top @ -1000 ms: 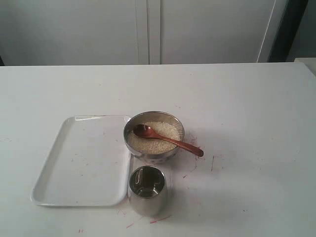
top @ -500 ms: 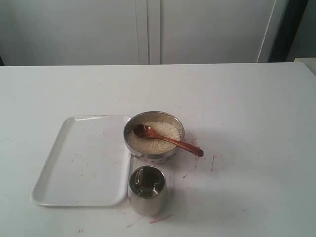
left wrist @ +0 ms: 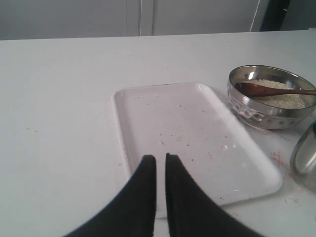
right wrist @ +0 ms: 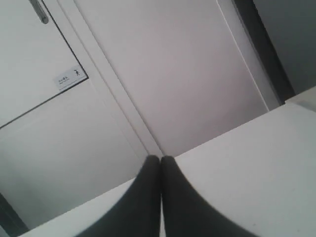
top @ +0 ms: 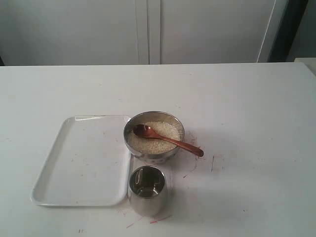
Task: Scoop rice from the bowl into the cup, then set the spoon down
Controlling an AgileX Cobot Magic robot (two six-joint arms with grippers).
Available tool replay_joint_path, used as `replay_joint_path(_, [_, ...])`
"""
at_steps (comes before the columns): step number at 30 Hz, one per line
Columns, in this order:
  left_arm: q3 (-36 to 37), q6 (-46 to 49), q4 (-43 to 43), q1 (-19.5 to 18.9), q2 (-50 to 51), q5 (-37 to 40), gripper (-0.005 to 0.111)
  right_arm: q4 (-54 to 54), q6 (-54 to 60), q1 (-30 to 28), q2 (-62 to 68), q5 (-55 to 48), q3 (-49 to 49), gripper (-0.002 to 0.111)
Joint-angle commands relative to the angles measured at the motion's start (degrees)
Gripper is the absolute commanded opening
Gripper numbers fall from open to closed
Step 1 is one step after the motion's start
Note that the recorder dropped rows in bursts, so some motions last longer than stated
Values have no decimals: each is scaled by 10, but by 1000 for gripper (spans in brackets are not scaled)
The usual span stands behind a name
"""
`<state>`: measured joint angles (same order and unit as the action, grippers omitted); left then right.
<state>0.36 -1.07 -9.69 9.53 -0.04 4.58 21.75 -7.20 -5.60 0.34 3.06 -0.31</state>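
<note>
We list the spoon [top: 170,141] with its head on the rice [top: 157,143] in the bowl [top: 153,157], the cup [top: 147,201] just beside, a white tray [top: 79,163] on the surface [top: 247,113], the left gripper [left wrist: 158,159] all but together, the right gripper [right wrist: 160,159] together, both empty.

White bench [top: 247,98] with little red scratch marks [top: 213,163], and a plain white tray [top: 84,158] with a few tiny specks. Bowl [top: 150,158] and cup [top: 147,195] are both shiny silver steel, and the bowl has an embossed pattern round its wall. Rice [top: 158,140] is off-white, spoon [top: 170,140] reddish-brown. Left end effector [left wrist: 160,160] and right end effector [right wrist: 160,160] are black.
</note>
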Motion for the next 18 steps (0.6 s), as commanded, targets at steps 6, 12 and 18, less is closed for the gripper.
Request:
replay_joint_path(6, [-4, 0, -4, 3, 0, -2, 14, -11, 10, -2, 198, -352, -261, 0])
replay_joint_path(12, [-4, 0, -4, 3, 0, -2, 14, 11, 155, 18, 525, -588, -563, 0])
replay_joint_path(18, [-4, 0, -4, 3, 0, -2, 14, -25, 209, 106, 680, -652, -712, 0])
